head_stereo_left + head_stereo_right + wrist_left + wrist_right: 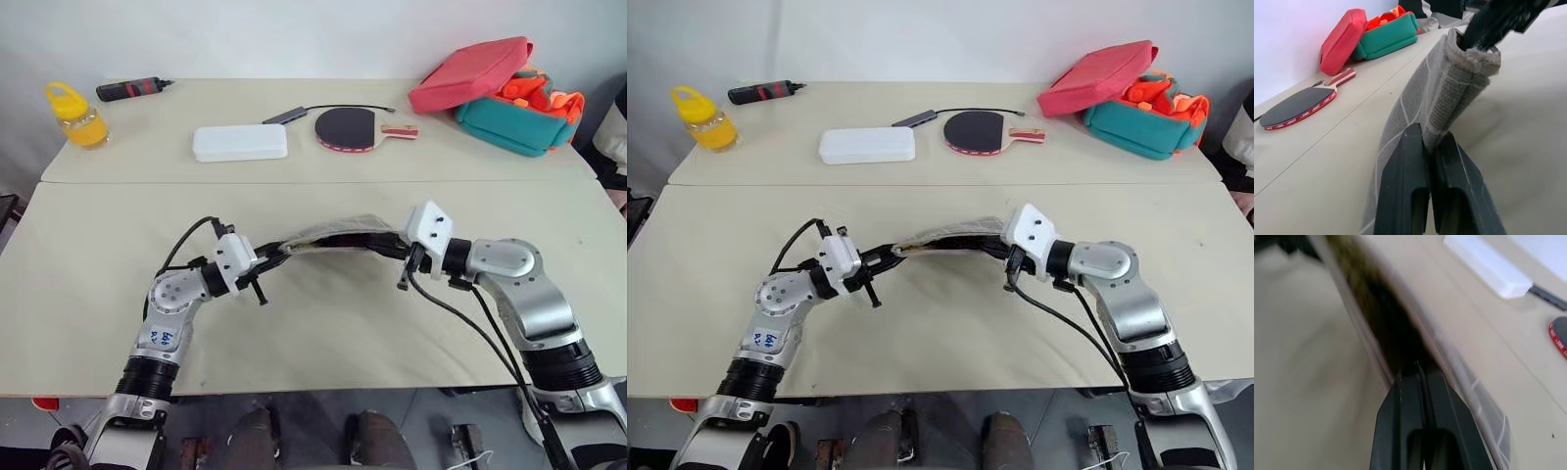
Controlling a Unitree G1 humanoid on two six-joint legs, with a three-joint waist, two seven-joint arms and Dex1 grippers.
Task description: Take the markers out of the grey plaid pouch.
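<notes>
1. The grey plaid pouch point(328, 238) is hanging above the near table point(88, 323), between the left gripper point(266, 257) at 9 o'clock and the right gripper point(402, 251) at 3 o'clock.
2. On the far table point(147, 147), at 12 o'clock from the pouch, a paddle point(347, 128) is lying.
3. A white case point(240, 142) is sitting at 9 o'clock of the paddle.
4. A bottle point(75, 116) is standing at 10 o'clock, a bag point(500, 93) at 2 o'clock.

My left gripper point(1431, 147) is clamped shut on the pouch's point(338, 235) end, forearm reaching inward. My right gripper point(1418, 369) points toward it, fingers together, inside the pouch's open mouth.
</notes>
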